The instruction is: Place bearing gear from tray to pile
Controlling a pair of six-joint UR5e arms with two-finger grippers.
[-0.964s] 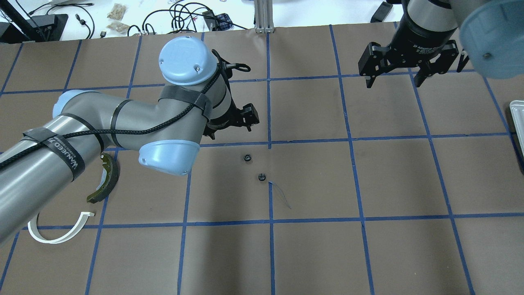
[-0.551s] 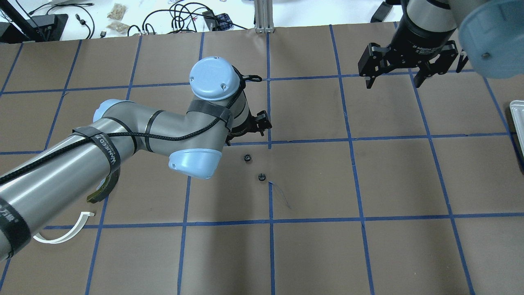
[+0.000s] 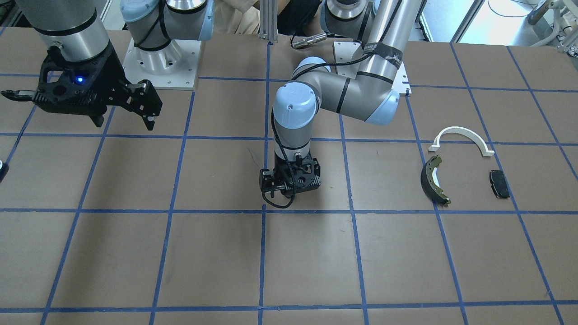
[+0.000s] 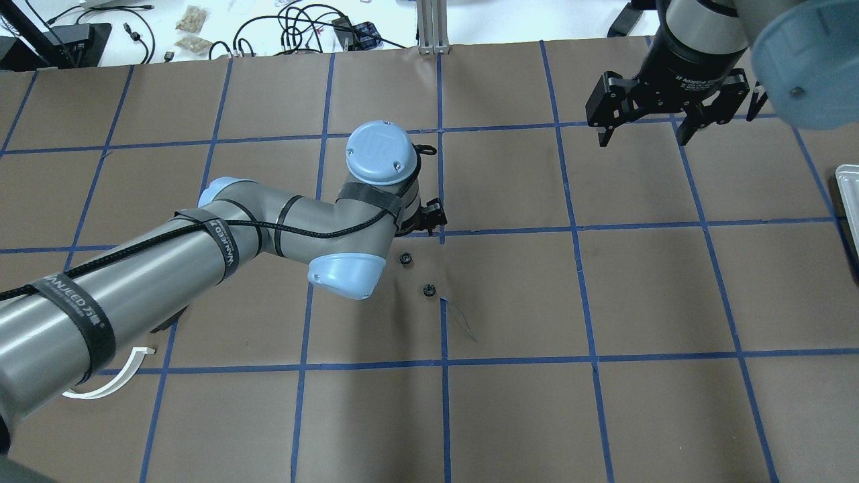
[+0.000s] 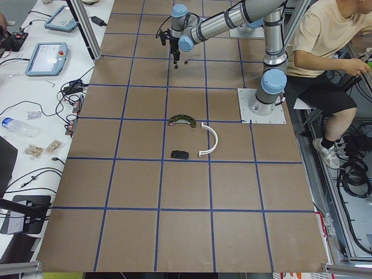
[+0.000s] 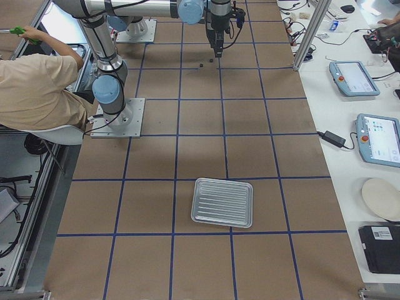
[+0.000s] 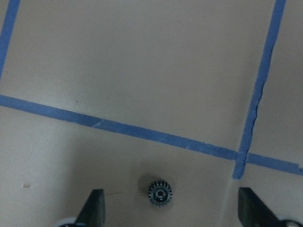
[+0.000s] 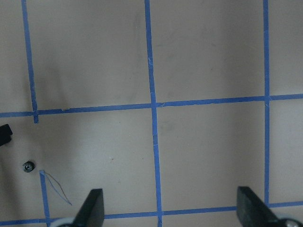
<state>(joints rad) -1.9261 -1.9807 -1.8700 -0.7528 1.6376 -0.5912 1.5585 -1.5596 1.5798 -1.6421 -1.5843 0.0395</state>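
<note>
Left gripper, jaws spread wide, showed only its fingertips at the wrist view's lower edge; overhead, its own wrist mostly hid it. Between them, touching neither, lay a bearing gear: small, dark, toothed, with a central bore. Right gripper hung likewise parted, well apart.

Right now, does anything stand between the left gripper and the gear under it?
Nothing visible does. In the left wrist view the gear lies alone on bare brown paper, within the span of the open left gripper. A second gear lies apart from it.
</note>
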